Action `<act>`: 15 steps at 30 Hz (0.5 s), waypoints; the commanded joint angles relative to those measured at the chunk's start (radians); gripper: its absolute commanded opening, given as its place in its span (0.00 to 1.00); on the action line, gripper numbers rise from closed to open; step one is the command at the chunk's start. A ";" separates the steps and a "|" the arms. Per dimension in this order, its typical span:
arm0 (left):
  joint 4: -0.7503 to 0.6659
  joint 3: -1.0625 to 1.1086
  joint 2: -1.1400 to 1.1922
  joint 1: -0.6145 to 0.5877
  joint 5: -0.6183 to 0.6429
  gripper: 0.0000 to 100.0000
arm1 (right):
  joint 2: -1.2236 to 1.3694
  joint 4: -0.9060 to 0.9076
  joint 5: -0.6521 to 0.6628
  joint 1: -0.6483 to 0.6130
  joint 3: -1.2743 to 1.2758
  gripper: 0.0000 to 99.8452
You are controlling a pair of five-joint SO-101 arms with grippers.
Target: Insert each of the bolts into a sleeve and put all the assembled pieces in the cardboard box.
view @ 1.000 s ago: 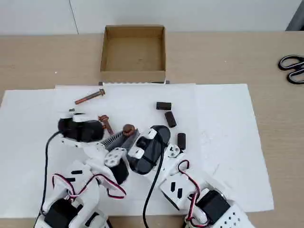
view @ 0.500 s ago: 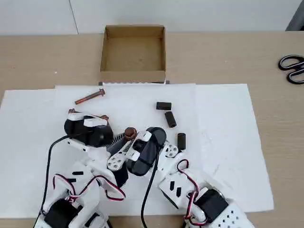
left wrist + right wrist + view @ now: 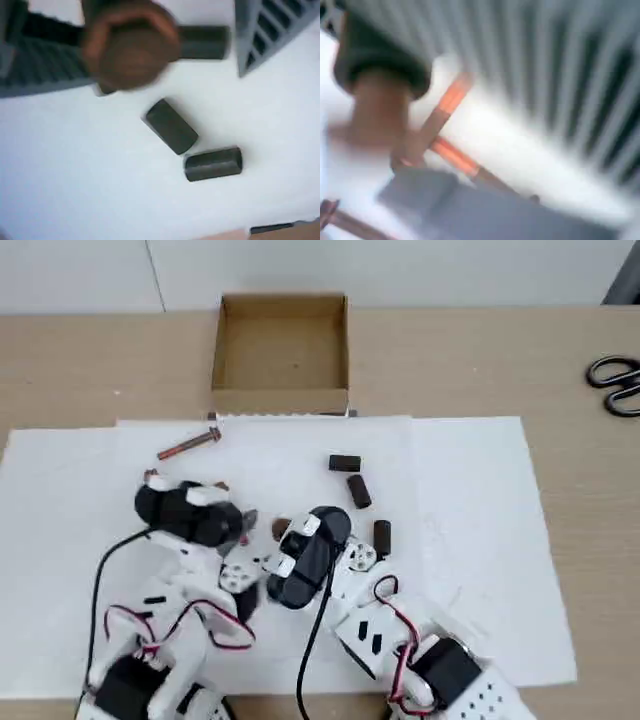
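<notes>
**A bolt stands between the two grippers**

A brown bolt [image 3: 279, 528] stands with its round head up. It is right between the left gripper [image 3: 252, 525] and the right gripper [image 3: 290, 540]. In the left wrist view the bolt head looks big and fuzzy. There it sits close against one grey finger [image 3: 35, 70] of the left gripper. The other grey finger [image 3: 272, 30] is far off to the side, and white paper shows in the gap. So the left gripper is spread wide and is not squeezing the bolt. I cannot tell if the right gripper is gripping anything, because its own view is too fuzzy.

Three black sleeves lie on the paper just past the right gripper. One sleeve [image 3: 382, 536] is close beside it. The next sleeve [image 3: 358, 490] is a bit farther out. The last sleeve [image 3: 344, 463] is farthest, on the way to the box.

A lone bolt [image 3: 190, 447] lies flat beyond the left gripper, toward the box. Some more bolts [image 3: 454, 156] lie crossed on the paper close to the grippers.

The cardboard box [image 3: 280, 400] sits well away from both grippers, just past the far edge of the white paper [image 3: 470, 540]. A pair of scissors [image 3: 615, 385] lies on the table [image 3: 100, 370], far out to the side of the right gripper.
</notes>
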 commanded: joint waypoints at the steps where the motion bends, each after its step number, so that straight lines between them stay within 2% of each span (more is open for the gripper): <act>1: 0.014 -0.016 0.002 -0.072 -0.074 0.27 | -0.018 -0.008 0.009 0.016 -0.021 0.00; 10: 0.015 -0.156 0.002 -0.094 -0.054 0.26 | -0.018 -0.019 0.009 0.021 0.048 0.00; 12: 0.017 -0.193 0.000 -0.094 -0.048 0.21 | -0.018 -0.019 -0.003 0.047 0.049 0.00; 15: -0.012 -0.240 0.000 -0.140 -0.052 0.07 | -0.018 -0.019 -0.057 0.116 0.044 0.00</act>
